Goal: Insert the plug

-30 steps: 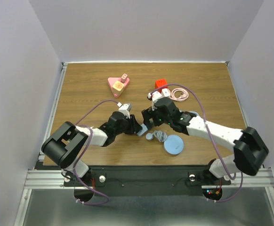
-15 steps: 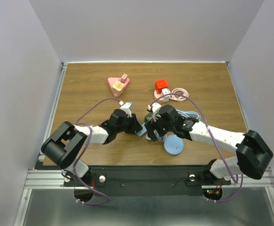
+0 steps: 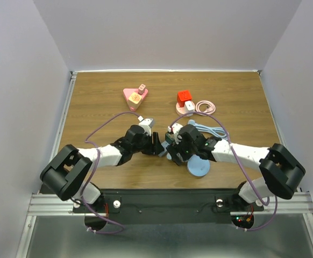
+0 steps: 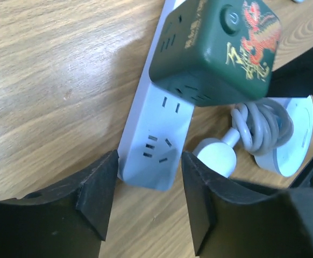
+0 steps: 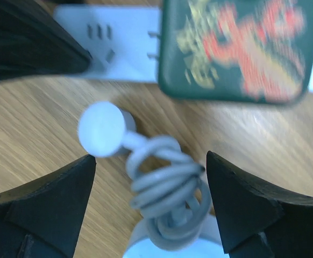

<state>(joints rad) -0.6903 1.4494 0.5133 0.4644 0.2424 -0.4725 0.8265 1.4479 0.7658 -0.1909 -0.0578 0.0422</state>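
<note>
A white power strip point(image 4: 156, 134) lies on the wood table with a dark green cube adapter point(image 4: 215, 48) on it. My left gripper point(image 4: 149, 199) is opening around the strip's near end, one finger on each side. A white round plug point(image 5: 101, 129) lies beside the strip, and its grey cable coil point(image 5: 167, 199) runs to a pale blue disc point(image 3: 199, 165). My right gripper point(image 5: 151, 188) is open and empty, with its fingers wide on either side of the coil and just above it. In the top view the two grippers, left point(image 3: 155, 144) and right point(image 3: 173, 154), meet at the table's middle.
A pink triangular piece point(image 3: 135, 96) with a small block sits at the back left. A red cube point(image 3: 184, 97) on a white base and a pink coiled cable point(image 3: 205, 106) sit at the back centre. A pale blue cable point(image 3: 213, 130) lies by my right arm.
My right gripper has moved down and toward the front from beside the red cube's cable to over the plug and coil. My left gripper stays at the strip's end.
</note>
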